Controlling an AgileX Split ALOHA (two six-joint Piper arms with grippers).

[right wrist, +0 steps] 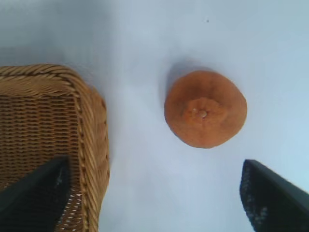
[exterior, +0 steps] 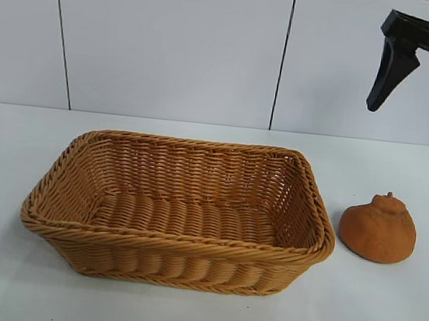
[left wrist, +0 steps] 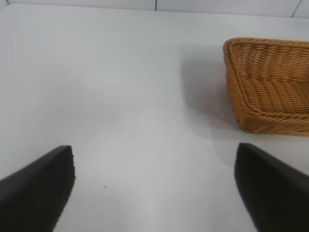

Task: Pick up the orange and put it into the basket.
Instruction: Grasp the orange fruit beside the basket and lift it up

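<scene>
Sitting on the white table (exterior: pixel 3 276) at the basket's (exterior: pixel 175 242) three o'clock, just beside its rim, the orange (exterior: pixel 378 229) is showing dull, rough orange-brown skin and a knobby stem bump. The right claw (right wrist: pixel 154 203) is hovering above it, fingers spread wide. The left claw (left wrist: pixel 154 188) is hanging released over bare table.

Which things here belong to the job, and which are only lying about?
For the job:
- orange, on the table right of the basket, stem up
- basket, nothing in it
- right gripper, open, high above the orange
- left gripper, open, over bare table beside the basket

Only lying about:
- nothing; only the table and the wall behind
</scene>
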